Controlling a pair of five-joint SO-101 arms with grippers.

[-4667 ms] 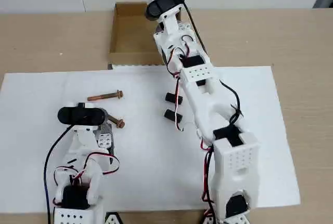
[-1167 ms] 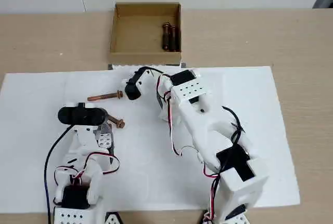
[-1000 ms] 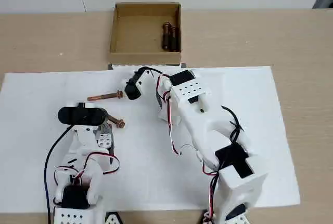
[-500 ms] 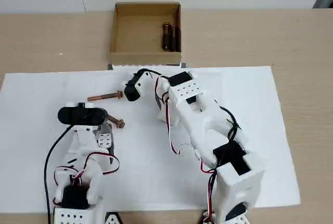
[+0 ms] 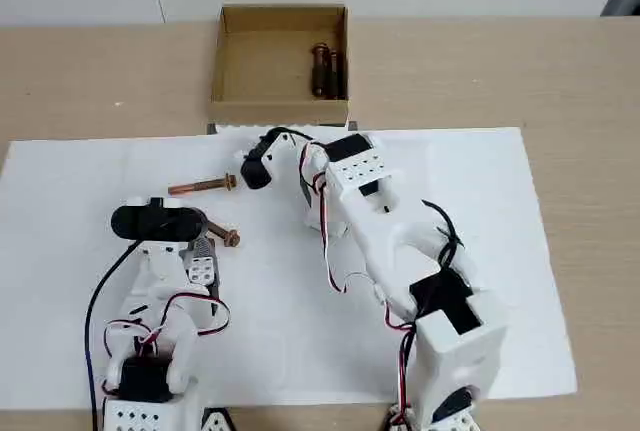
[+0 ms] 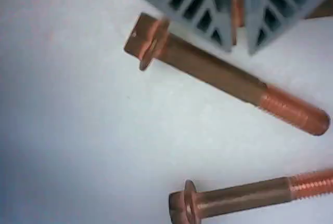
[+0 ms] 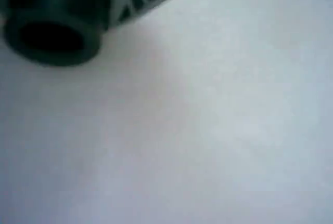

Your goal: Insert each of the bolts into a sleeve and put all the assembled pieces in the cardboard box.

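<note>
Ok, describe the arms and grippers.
The left arm and right arm are white plastic shells with black motors, panels dotted with holes, and loose black, red and white cables. The left gripper and right gripper have grey ribbed fingers.

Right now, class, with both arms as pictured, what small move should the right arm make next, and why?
Likely swing the sleeve toward the bolt and line its open bore up with it. The right end effector grips the sleeve, apart from that bolt. The left end effector hovers open over the bolt, which has no sleeve on it yet.
</note>
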